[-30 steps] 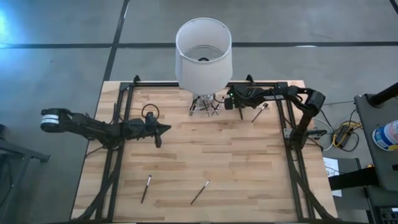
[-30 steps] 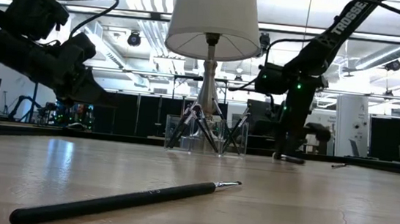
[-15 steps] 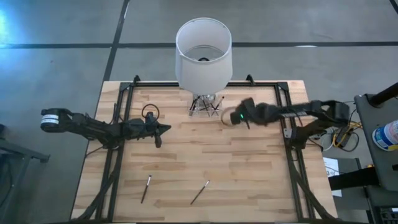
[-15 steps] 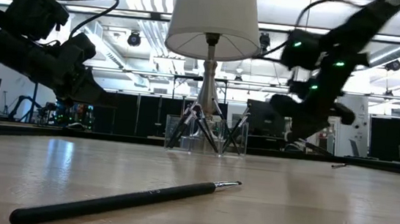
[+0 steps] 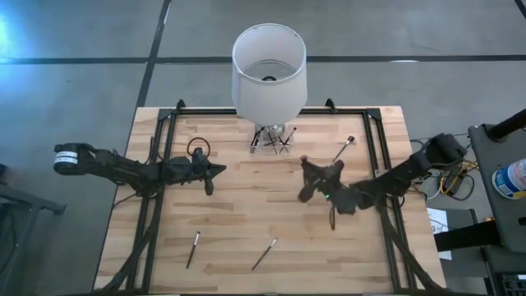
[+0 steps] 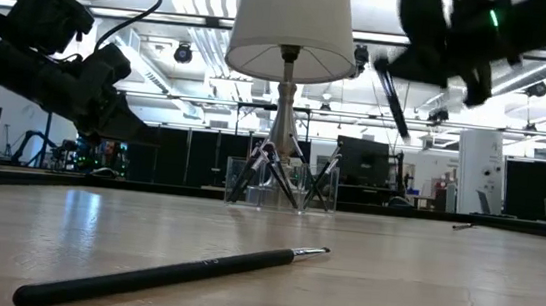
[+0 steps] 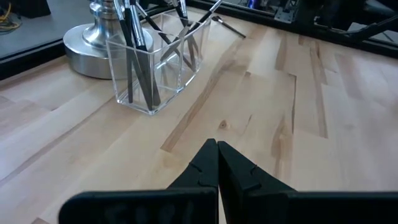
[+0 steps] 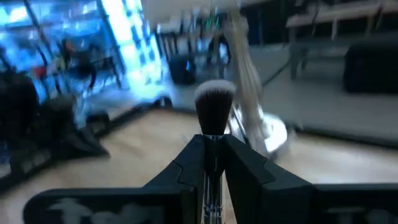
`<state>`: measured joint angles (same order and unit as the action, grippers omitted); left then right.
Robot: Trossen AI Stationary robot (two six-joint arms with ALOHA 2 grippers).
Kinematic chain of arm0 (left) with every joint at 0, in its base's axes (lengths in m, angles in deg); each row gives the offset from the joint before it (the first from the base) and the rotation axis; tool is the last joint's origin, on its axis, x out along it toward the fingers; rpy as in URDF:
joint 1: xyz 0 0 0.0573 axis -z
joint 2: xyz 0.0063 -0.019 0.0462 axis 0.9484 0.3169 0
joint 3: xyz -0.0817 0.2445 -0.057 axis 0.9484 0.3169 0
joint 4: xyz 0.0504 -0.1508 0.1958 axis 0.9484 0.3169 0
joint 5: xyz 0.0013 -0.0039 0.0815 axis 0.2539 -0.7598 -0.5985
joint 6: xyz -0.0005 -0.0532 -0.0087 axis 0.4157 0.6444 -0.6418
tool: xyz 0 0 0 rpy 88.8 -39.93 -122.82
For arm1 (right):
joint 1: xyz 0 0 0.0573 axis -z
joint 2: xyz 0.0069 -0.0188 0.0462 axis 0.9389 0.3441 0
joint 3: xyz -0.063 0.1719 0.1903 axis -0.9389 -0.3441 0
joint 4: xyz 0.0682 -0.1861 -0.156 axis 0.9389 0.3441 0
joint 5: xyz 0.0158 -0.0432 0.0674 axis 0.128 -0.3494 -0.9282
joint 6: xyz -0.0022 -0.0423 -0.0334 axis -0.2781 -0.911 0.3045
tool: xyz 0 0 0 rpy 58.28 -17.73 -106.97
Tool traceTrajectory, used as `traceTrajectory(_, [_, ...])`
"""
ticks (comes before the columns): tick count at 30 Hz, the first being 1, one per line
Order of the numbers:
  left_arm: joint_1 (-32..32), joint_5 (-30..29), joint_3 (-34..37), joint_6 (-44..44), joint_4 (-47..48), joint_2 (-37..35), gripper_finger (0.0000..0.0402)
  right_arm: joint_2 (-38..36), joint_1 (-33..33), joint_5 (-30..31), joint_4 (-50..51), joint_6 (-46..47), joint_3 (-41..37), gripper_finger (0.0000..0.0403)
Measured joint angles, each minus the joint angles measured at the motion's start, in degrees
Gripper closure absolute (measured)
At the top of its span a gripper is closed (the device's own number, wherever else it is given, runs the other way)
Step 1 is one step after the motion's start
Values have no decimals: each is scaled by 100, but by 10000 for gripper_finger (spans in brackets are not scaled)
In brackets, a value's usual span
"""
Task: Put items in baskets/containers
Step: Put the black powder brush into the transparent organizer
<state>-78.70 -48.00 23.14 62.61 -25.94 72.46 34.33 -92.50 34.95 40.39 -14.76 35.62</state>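
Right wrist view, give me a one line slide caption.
Right end effector shut on a makeup brush, bristles forward, above the wooden table.

Bare worktop [image 5: 271, 205] below and ahead of right gripper [image 5: 306, 193] jaws. Beyond jaws: clear holder [image 5: 271, 141] of brushes, lamp [image 5: 269, 70] overhanging it. Left gripper [image 5: 215, 171] well apart across open worktop. Two loose brushes [image 5: 264, 254] nearer front edge.

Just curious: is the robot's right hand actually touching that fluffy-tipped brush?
Touching. The right wrist view shows the right gripper with both fingers pressed against the brush handle.
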Motion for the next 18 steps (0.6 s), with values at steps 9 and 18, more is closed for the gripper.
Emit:
traceTrajectory(9, [0, -1, 0, -14, 53, 0, 401, 2456, 665, -246, -4181, -3725, 1297, 356])
traceTrajectory(18, [0, -19, 0, -62, 68, 0, 402, 3669, 1732, -1143, -5563, -5183, 2174, 370])
